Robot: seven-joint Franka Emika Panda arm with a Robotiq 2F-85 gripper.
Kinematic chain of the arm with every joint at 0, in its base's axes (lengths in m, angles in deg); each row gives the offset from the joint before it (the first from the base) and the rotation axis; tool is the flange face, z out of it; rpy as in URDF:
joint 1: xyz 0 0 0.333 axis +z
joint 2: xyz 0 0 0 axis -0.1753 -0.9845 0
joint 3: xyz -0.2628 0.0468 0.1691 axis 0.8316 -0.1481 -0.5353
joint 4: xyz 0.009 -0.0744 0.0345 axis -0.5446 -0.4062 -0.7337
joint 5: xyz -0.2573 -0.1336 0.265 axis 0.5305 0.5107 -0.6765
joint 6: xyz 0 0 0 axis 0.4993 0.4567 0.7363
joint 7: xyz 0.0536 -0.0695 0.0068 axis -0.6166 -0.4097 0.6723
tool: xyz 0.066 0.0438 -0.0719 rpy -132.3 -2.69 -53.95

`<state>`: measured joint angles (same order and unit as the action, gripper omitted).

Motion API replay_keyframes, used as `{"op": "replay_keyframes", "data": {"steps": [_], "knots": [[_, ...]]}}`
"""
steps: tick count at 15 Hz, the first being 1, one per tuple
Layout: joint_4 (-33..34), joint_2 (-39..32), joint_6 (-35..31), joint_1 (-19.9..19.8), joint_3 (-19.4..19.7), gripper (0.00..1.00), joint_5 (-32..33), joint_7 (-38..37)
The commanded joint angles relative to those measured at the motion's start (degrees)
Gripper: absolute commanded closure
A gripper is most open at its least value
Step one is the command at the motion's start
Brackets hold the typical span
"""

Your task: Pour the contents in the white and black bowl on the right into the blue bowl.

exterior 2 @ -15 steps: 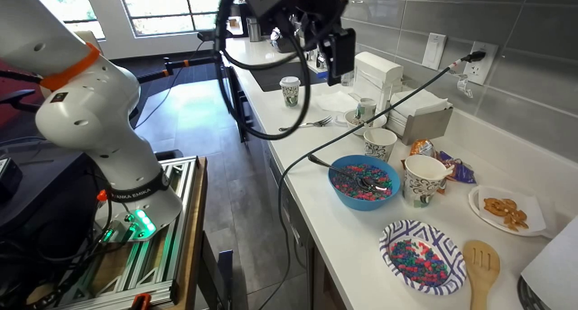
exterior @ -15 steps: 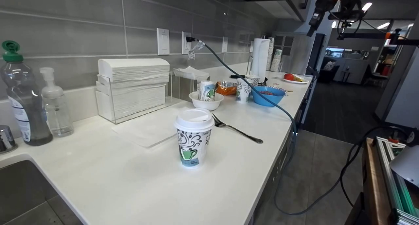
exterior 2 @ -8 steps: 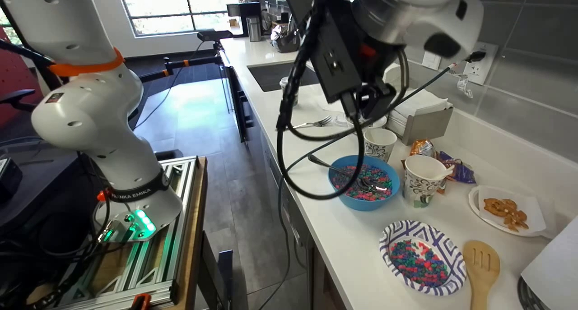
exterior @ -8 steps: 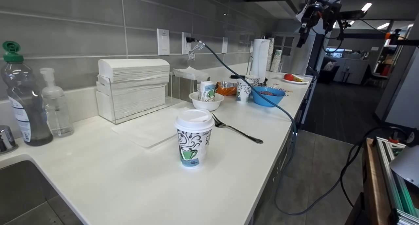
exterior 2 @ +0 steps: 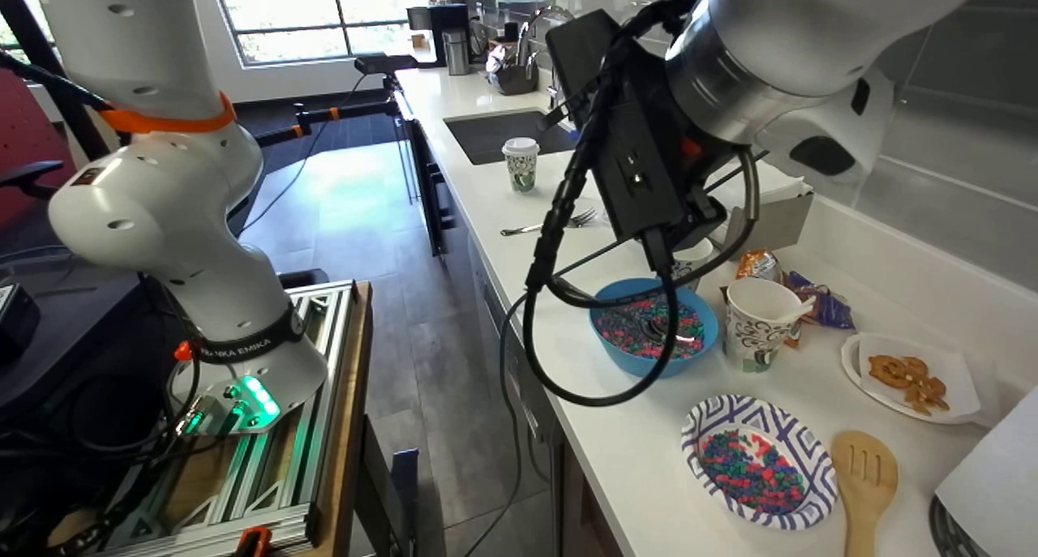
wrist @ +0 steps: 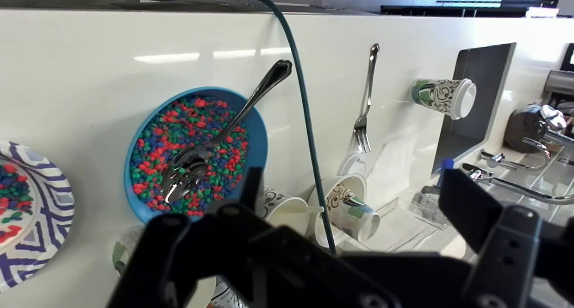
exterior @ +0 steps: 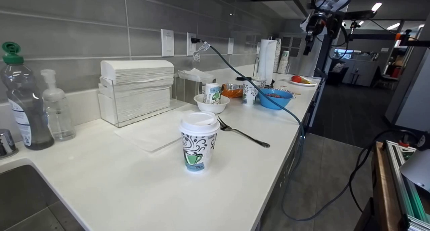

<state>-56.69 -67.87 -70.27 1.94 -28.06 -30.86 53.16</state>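
Okay, so the gripper [wrist: 352,182] hangs well above the worktop [exterior: 134,190], jaws standing wide apart in the wrist view. Blue bowl [wrist: 258,140] sits upright on the worktop, with a load of red, green and blue pebbles [wrist: 197,119] in it and a spoon [wrist: 244,110] lying on them, handle poking out over the rim. Patterned bowl [exterior 2: 807,452] is near it but apart, also upright, and it's got the same sort of pebbles inside; honestly the pattern looks more purple than black to me. Just beside that one lies a spatula [exterior 2: 864,472], can't tell if they touch. A cup [exterior 2: 758,330] stands just beside the blue bowl. In the wrist view a cable [wrist: 303,97] crosses between the blue bowl and a fork [wrist: 370,81], and the patterned bowl is cut off by the left edge. Past the fork, near the sink [wrist: 489,75], a lidded cup [exterior: 200,142] stands upright; you can spot it in both exterior views.
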Motion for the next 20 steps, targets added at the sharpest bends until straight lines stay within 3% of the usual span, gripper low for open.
{"op": "replay_keyframes", "data": {"steps": [1,8,15,20], "knots": [[0.36,0.37,-0.17,-5.33,-5.74,0.0,0.79,-0.61],[9.82,-9.56,0.67,-13.72,-12.68,0.0,-3.48,9.16],[25.11,-25.27,3.67,-22.19,-18.75,0.0,-6.76,7.37],[34.17,-33.46,3.98,-27.25,-21.77,0.0,-7.9,0.82]]}}
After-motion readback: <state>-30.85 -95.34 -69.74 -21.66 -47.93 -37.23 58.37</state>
